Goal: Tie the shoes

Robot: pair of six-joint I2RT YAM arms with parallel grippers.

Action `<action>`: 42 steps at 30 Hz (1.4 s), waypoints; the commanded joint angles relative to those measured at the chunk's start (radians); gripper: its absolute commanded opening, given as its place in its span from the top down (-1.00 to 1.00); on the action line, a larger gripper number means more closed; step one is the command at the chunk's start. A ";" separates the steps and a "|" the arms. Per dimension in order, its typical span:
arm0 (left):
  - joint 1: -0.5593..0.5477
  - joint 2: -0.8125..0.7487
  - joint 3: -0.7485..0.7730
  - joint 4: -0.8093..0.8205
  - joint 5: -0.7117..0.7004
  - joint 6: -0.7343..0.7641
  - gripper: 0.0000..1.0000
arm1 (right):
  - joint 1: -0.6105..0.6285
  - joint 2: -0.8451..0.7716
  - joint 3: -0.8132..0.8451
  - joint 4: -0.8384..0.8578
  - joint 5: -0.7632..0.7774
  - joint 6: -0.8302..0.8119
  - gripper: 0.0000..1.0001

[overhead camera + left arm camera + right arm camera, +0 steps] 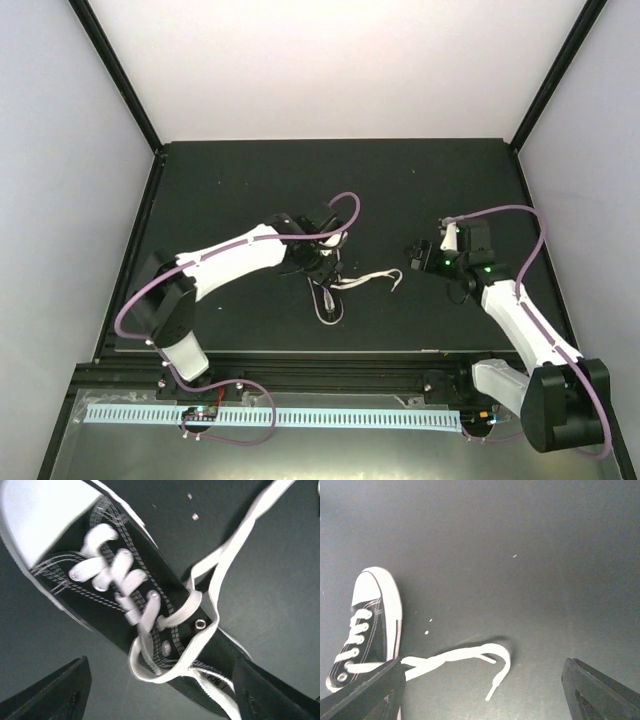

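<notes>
The small black sneaker (328, 300) lies on the mat, white toe cap toward the far edge. Its white laces (378, 279) trail to the right, loose. My left gripper (326, 268) hovers over the shoe's laced front, open and empty. In the left wrist view the shoe (125, 580) fills the frame, and a lace loop (200, 630) crosses its eyelets between the spread fingers (55, 695). My right gripper (420, 254) is open and empty, to the right of the lace ends. The right wrist view shows the shoe (367, 625) at left and both lace ends (465, 655) lying flat.
The black mat (240, 190) covers the table. Black frame posts (115, 70) stand at the back corners. A few small white specks (426, 632) lie on the mat near the shoe.
</notes>
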 commanded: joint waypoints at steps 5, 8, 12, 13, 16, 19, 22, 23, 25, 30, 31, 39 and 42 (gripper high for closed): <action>0.054 -0.363 -0.094 0.168 -0.084 -0.015 -0.93 | 0.178 0.078 0.057 -0.037 0.030 0.003 -0.63; 0.142 -0.468 -0.101 0.175 -0.025 0.042 -0.97 | 0.219 0.098 0.041 -0.062 0.069 0.005 -0.55; 0.363 -0.522 -0.083 0.164 0.128 0.079 -0.98 | 0.223 0.137 0.017 -0.085 0.163 0.051 -0.40; 0.424 -0.526 -0.092 0.177 0.169 0.076 -0.97 | 0.224 0.136 0.005 -0.065 0.162 0.065 -0.39; 0.539 -0.531 -0.162 0.237 0.208 0.064 -0.97 | 0.224 0.127 -0.049 0.037 0.098 0.119 -0.37; 0.567 -0.532 -0.211 0.267 0.206 0.091 -0.97 | 0.228 0.149 -0.075 0.090 0.039 0.147 -0.28; 0.567 -0.544 -0.275 0.331 0.219 0.100 -0.97 | 0.232 0.174 -0.077 0.091 0.034 0.120 -0.11; 0.567 -0.548 -0.298 0.351 0.217 0.112 -0.97 | 0.234 0.179 -0.071 0.087 0.037 0.104 -0.04; 0.567 -0.555 -0.298 0.334 0.199 0.136 -0.93 | 0.238 0.179 -0.059 0.074 0.045 0.085 0.01; 0.567 -0.567 -0.303 0.312 0.131 0.144 -0.93 | 0.243 0.201 -0.037 0.059 0.094 0.065 0.01; 0.567 -0.565 -0.301 0.304 0.140 0.149 -0.93 | 0.242 0.216 -0.036 0.061 0.100 0.062 0.01; 0.566 -0.539 -0.309 0.304 0.165 0.156 -0.91 | 0.242 0.318 -0.011 0.078 0.239 0.059 0.16; 0.565 -0.527 -0.307 0.305 0.177 0.153 -0.91 | 0.242 0.346 0.000 0.090 0.254 0.054 0.20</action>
